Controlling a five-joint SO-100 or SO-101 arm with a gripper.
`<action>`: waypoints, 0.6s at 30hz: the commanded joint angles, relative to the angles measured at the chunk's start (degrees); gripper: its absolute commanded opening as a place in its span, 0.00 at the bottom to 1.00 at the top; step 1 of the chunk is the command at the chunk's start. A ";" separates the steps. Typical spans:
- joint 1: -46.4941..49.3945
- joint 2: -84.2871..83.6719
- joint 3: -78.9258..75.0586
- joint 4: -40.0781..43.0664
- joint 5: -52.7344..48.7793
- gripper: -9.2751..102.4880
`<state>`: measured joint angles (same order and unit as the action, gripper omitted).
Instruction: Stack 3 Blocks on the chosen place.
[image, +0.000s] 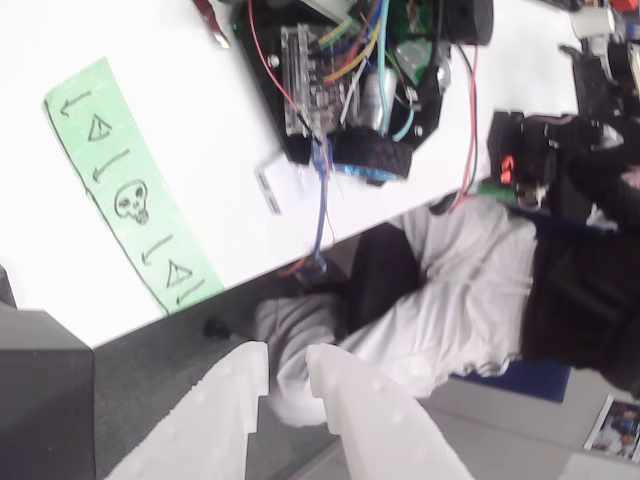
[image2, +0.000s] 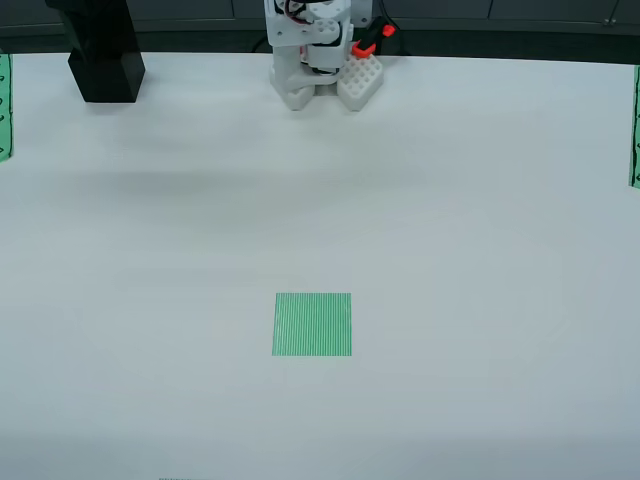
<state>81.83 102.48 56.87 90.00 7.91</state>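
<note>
A: Well, nearest the lens in the view that rides on the gripper, the gripper (image: 285, 385) has its two white jaws standing narrowly apart with nothing between them; past them I see grey floor and a seated person's pale-trousered legs (image: 440, 290), not any block.

B: So the jaws point out past the counter's edge; what lies further off?

A: Beyond the fingers (image: 365, 420) the white counter (image: 180, 90) carries a long green band with drawn marks (image: 130, 200); further still sits a black frame full of coloured wires (image: 350, 80); a dark box corner (image: 40, 390) shows at the left of that view.

B: And the chosen place?

A: From the view from above, the chosen place (image2: 312, 324) lies bare in the near middle of the counter; the arm's white base (image2: 315, 55) stands at the far edge, almost straight behind it; a black stand (image2: 100, 50) is at the far left.

B: The blocks?

A: I cannot place them; my guess is that stacking has not begun, and the jaws must first swing back over the counter to find a block; the patch lies straight out from the base.
</note>
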 joint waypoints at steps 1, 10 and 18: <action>3.69 0.53 -1.32 0.09 -0.26 0.08; 9.14 0.62 6.50 0.09 -0.35 0.08; 11.51 0.70 10.81 0.09 -0.35 0.08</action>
<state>91.67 102.48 67.41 90.00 7.91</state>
